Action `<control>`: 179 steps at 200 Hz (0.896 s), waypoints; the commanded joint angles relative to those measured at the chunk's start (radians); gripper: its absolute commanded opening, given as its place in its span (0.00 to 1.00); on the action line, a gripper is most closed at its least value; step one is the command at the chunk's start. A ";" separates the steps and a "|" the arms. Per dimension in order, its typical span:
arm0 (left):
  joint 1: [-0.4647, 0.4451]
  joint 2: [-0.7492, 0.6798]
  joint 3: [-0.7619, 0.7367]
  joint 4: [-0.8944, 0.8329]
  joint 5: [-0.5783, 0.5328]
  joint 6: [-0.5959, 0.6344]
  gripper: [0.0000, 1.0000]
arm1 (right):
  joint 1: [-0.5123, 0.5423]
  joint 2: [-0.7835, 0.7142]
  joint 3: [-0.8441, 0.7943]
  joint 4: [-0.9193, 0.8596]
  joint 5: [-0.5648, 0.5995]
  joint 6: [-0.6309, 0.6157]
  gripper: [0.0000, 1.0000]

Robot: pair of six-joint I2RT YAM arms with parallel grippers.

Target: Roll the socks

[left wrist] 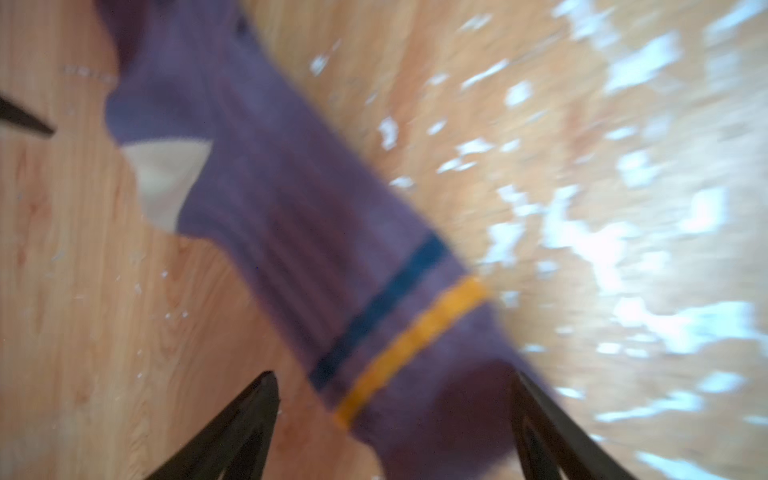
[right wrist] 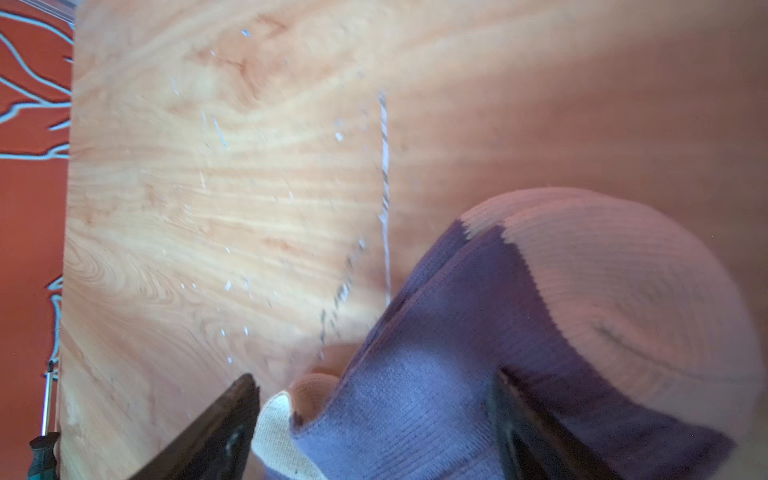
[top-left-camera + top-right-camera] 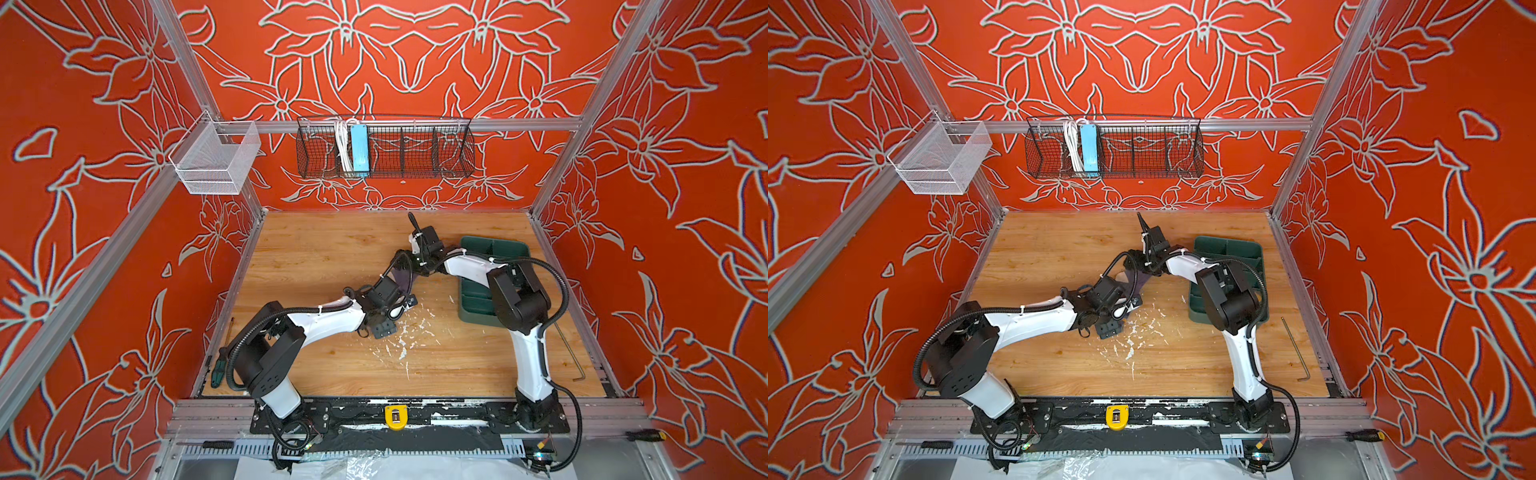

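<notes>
Purple sock (image 1: 291,232) is near the middle of the bench (image 3: 311,257), slightly toward the right edge, lying slantwise between our two arms. Cuff end points to the front edge, toe end to the far edge. In both top views the wrists cover most of it and only a purple patch shows.

Left fingers (image 1: 249,411): spread wide, straddling the cuff end just past the yellow stripe (image 1: 411,353) and the dark blue stripe (image 1: 378,311). One finger sits at the cuff's edge. The other has bare wood between it and the fabric. That view is blurred, so we can't tell if there's contact. No pinch.

Right fingers (image 2: 224,415): also spread wide, over the foot end. One tip lies against the purple fabric, the other is just beside a beige patch (image 2: 274,432). The beige toe (image 2: 623,291) humps up past them. We can't tell if it's off the bench.

Green tray (image 3: 473,299) is at the right edge, beside the right arm. White scuffs (image 3: 399,340) mark the wood between the sock and the front edge. A screwdriver (image 3: 218,370) lies along the left edge.
</notes>
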 commanded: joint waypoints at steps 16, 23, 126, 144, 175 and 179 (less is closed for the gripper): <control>-0.021 -0.101 0.000 0.062 0.082 -0.199 0.88 | -0.001 0.029 0.049 -0.090 -0.122 -0.086 0.87; -0.021 -0.122 -0.002 0.099 0.093 -0.209 0.89 | -0.001 0.006 0.050 -0.095 -0.133 -0.097 0.87; 0.318 -0.792 -0.100 0.326 0.164 -0.221 0.98 | 0.031 -0.640 -0.335 -0.231 0.168 -0.564 0.81; 0.328 -0.821 -0.115 0.269 0.168 -0.143 0.99 | 0.101 -0.753 -0.509 -0.135 0.231 -0.707 0.74; 0.329 -0.861 -0.115 0.165 0.190 -0.102 0.89 | 0.279 -0.777 -0.669 0.013 0.323 -0.887 0.73; 0.330 -0.870 -0.118 0.156 0.195 -0.095 0.88 | 0.301 -0.762 -0.673 0.035 0.329 -0.891 0.74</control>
